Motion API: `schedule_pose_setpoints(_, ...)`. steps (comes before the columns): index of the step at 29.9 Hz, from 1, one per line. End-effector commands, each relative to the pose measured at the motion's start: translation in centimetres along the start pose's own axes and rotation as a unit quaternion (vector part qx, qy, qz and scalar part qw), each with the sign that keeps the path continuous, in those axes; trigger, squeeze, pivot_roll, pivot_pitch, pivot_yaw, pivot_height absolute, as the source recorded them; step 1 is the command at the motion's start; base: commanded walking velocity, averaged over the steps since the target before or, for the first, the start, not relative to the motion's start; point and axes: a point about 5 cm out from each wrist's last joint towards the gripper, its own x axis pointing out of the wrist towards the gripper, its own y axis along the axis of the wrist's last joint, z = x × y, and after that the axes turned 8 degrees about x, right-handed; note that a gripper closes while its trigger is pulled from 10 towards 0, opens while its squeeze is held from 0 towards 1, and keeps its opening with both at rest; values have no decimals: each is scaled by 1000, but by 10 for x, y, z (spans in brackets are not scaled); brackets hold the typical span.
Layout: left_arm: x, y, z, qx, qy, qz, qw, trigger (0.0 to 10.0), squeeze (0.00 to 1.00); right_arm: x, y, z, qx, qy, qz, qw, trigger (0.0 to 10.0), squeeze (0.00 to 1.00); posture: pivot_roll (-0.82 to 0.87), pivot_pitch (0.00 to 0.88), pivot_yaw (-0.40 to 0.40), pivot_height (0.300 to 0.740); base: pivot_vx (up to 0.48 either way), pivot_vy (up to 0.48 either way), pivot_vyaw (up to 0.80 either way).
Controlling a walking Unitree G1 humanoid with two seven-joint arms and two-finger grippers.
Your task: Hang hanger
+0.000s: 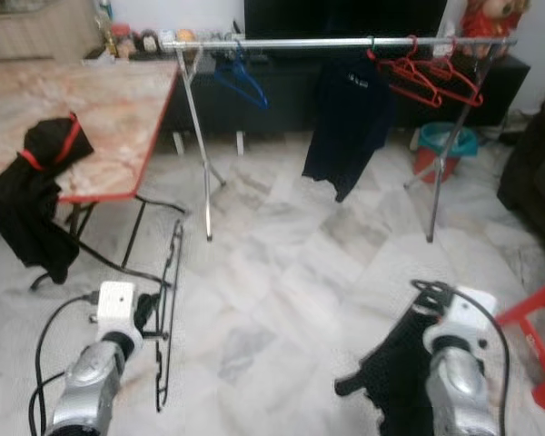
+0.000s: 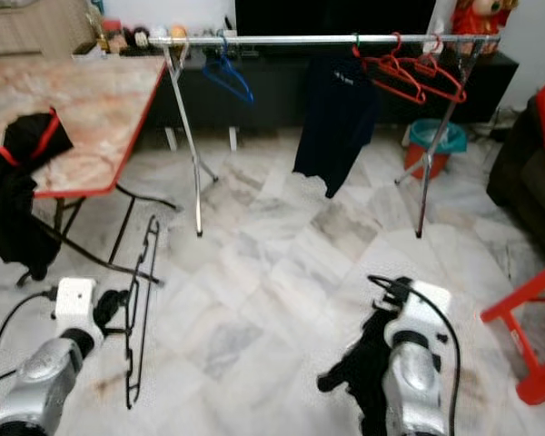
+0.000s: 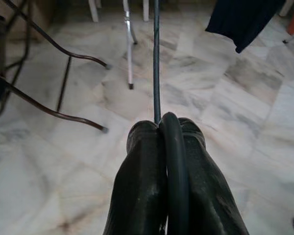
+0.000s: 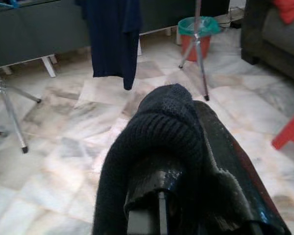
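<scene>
Marble table (image 1: 118,109), black garment (image 1: 36,195) (red-trimmed) draped over edge

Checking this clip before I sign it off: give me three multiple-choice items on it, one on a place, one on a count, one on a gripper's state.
1. Where does the dark navy garment hang?
A. on the silver clothes rail
B. on the marble-patterned table
C. on the floor

2. How many red plastic hangers are on the rail?
A. none
B. two
C. five

3. What is the left gripper doing?
A. open, holding nothing
B. shut on the thin black wire hanger
C. shut on a cup

Answers:
1 A, it drapes from the rail.
2 B, a pair hangs near the right end.
3 B, both fingers pinch the wire.
</scene>
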Motion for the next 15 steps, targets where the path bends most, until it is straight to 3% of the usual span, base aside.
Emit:
schedule_pose_setpoints(1,3,4,4,1,-6,9,1000,10000,0,2,7,4,-1,-4,13,1000,10000,0,-85,0,25,740,0,345,0)
schedule_pose_setpoints(15,4,5,5,-2,-4,11,1000,10000,0,4,8,0,-5,2,14,1000,10000,0,-79,0,19,740,0,337,0)
